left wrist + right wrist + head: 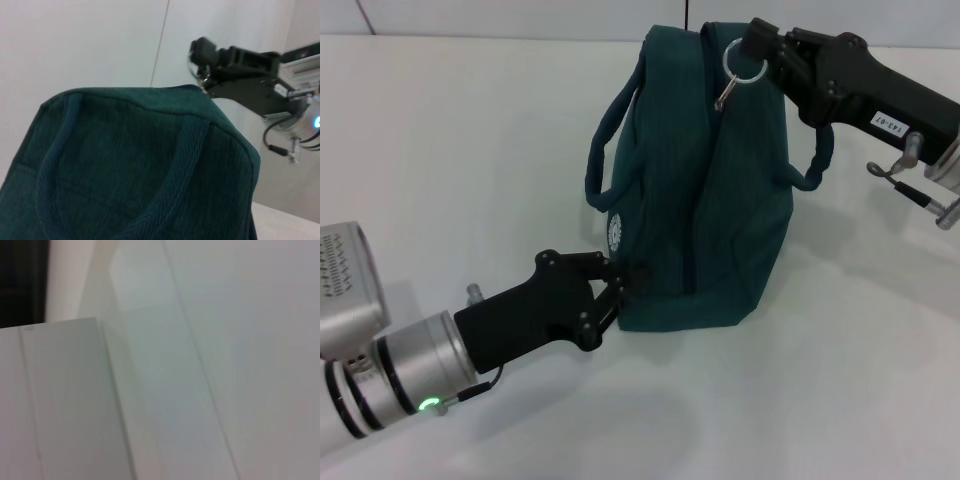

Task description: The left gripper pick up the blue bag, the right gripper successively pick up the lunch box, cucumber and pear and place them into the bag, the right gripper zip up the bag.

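Teal blue bag (720, 200) stood upright on the white table (470, 130). I had the left gripper (617, 285) pinching its lower end, the right gripper (752, 45) clamped on the zipper ring (740, 62). Zipping step; next, I judged, release.

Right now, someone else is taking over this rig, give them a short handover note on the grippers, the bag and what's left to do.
Left gripper: low at the near end of the blue bag, fingers shut on the fabric, steadying it.
Right gripper: at the bag's top far end, shut on the metal ring pull of the zipper.
The bag stands upright on the white table and its zipper looks closed along the top.
Lunch box, cucumber and pear: none in view, presumably inside.
Left to do: confirm the zip is fully shut, then release both grippers.
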Tool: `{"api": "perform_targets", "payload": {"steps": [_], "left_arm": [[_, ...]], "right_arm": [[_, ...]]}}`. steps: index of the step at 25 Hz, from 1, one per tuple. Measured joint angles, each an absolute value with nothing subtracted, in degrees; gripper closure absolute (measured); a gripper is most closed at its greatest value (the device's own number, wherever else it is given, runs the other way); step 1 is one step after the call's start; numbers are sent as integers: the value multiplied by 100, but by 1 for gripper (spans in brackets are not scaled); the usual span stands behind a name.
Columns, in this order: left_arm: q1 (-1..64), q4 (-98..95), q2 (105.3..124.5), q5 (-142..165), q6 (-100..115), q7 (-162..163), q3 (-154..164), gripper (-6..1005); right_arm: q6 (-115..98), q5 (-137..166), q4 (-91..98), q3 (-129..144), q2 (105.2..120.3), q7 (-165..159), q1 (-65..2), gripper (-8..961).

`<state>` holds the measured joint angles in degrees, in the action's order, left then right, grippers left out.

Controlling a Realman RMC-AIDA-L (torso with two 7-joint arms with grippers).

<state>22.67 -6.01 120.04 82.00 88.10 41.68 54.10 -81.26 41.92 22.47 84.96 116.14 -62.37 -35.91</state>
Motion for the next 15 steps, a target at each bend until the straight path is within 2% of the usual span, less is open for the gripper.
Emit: {"api": "perform_targets", "payload": {"steps": [11, 15], "left_arm": [[1527, -1348, 11942, 8178, 9711, 4219, 5358, 925], [1471, -1375, 11883, 8202, 9825, 4334, 5388, 924]], "right_arm": [[-8330, 4180, 2223, 8792, 11612, -6430, -3526, 947], [-8165, 4130, 2223, 8801, 11617, -6467, -3513, 947]]}}
